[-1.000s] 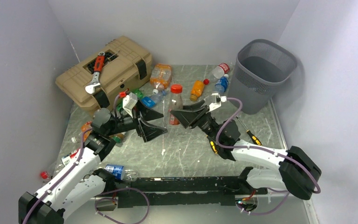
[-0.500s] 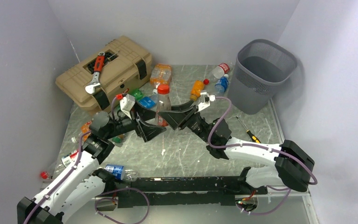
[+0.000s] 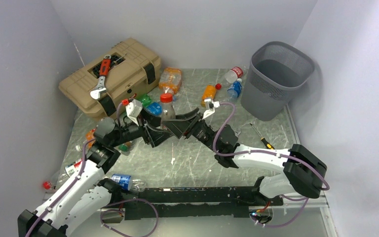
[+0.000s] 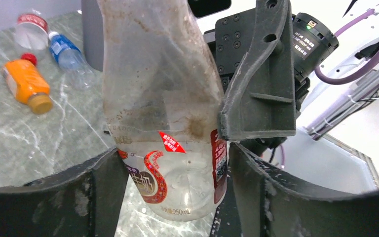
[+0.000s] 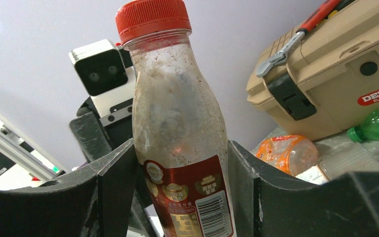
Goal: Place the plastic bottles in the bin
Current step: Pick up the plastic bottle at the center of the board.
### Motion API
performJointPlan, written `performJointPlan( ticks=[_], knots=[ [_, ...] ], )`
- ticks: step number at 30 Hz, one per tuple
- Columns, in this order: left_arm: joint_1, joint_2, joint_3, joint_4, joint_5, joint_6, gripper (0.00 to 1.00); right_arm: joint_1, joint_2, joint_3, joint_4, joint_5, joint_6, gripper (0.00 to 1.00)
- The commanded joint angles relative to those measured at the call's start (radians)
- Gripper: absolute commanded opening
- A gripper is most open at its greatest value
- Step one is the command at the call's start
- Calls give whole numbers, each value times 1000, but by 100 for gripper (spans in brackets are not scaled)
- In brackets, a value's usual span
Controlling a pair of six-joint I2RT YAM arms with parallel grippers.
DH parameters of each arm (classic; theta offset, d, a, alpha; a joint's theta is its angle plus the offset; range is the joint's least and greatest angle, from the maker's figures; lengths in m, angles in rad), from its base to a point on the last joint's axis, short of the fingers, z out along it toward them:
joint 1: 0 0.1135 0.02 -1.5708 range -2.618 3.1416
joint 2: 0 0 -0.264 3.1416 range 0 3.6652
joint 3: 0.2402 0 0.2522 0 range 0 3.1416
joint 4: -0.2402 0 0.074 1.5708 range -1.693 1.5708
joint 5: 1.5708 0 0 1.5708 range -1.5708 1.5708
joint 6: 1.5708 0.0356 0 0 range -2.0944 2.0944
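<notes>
right wrist: red-capped plastic bottle (image 5: 177, 133), empty, grimy, likely light and crushable, best gripped at its labelled lower body, upright between both arms, clamped by right gripper (image 5: 180, 158), left gripper (image 4: 172, 163) bracketing its base, grip unclear, bin (image 3: 266, 96) well apart.

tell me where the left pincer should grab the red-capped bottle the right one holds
Take the red-capped bottle by its labelled lower body, from the left, below the right pincer: it stands upright, and the left pincer straddles that straight-walled part.
</notes>
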Motion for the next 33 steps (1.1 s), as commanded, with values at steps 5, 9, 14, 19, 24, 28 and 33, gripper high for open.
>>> performJointPlan(
  ticks=[5, 9, 14, 19, 24, 28, 33],
  knots=[
    [1, 28, 47, 9, 61, 20, 55, 5, -21, 43, 55, 4, 5, 39],
    [2, 28, 47, 13, 74, 30, 33, 5, -37, 60, 11, -25, -11, 61],
    [1, 35, 64, -38, 70, 61, 23, 2, -152, 219, -473, -59, -128, 91],
    [-5, 45, 67, -41, 93, 82, 18, -1, -264, 445, -991, 24, -360, 100],
    [-5, 58, 72, -53, 91, 103, 12, -7, -148, 810, -1533, 35, -464, 100],
    [-6, 44, 53, -43, 62, 137, 5, -18, -94, 892, -1643, 64, -467, 99],
    [-8, 61, 57, -62, 55, 155, 1, -24, 8, 1018, -1741, 71, -471, 94]
  ],
)
